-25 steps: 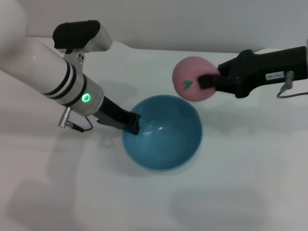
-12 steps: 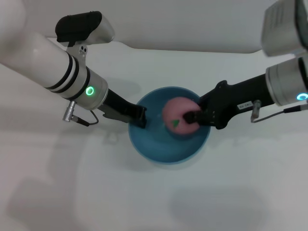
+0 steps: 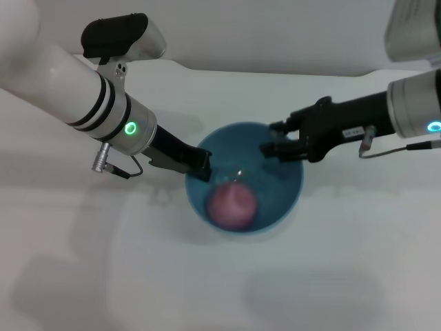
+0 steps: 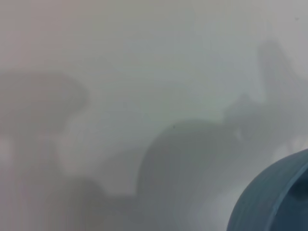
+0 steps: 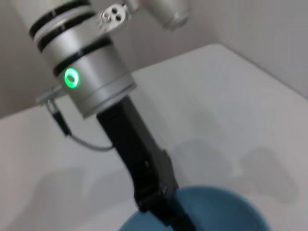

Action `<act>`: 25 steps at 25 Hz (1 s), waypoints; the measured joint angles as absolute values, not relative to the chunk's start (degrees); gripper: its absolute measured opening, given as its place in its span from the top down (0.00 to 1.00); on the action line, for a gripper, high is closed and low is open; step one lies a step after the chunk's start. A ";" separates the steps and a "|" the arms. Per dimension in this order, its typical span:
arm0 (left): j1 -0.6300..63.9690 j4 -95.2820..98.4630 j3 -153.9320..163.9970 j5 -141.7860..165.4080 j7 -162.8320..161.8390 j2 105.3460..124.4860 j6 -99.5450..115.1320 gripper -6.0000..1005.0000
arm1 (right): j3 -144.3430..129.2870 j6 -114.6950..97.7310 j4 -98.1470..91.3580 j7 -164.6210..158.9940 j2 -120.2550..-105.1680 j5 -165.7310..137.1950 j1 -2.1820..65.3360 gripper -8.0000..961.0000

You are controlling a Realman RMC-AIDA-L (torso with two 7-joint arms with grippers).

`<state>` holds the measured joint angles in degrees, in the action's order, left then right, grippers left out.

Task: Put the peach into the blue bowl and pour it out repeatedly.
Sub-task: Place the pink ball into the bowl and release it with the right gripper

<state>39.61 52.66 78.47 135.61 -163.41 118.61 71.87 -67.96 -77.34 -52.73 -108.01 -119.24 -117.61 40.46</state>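
Both pincers differ: right (image 3: 270, 138) spread empty, left (image 3: 201, 167) clamping blue bowl (image 3: 286, 200).

the left gripper (image 3: 200, 167) is clamping the round light-blue plastic bowl's (image 3: 289, 200) left rim, the spread right gripper (image 3: 270, 138) is crowding its far-right rim; the near side is lying free.

Head camera is looking steeply down from above at the white table (image 3: 358, 262), taking in both arms and the whole blue bowl (image 3: 282, 200). Left wrist camera is sitting very close to the tabletop, catching the bowl's outer wall (image 4: 269, 202), rim and a bit of its inside. Right wrist camera is facing across the bowl's rim (image 5: 226, 202) toward the left arm (image 5: 91, 77), sharing both with the head view.
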 joint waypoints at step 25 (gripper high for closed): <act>31.61 48.60 107.68 91.79 -128.87 118.85 20.49 0.99 | -21.10 -77.45 -44.57 -107.48 -118.57 -104.21 22.56 0.53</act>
<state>31.61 48.60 107.68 91.79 -128.87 118.85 20.49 -21.10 -77.45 -44.57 -107.48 -118.57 -104.21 22.56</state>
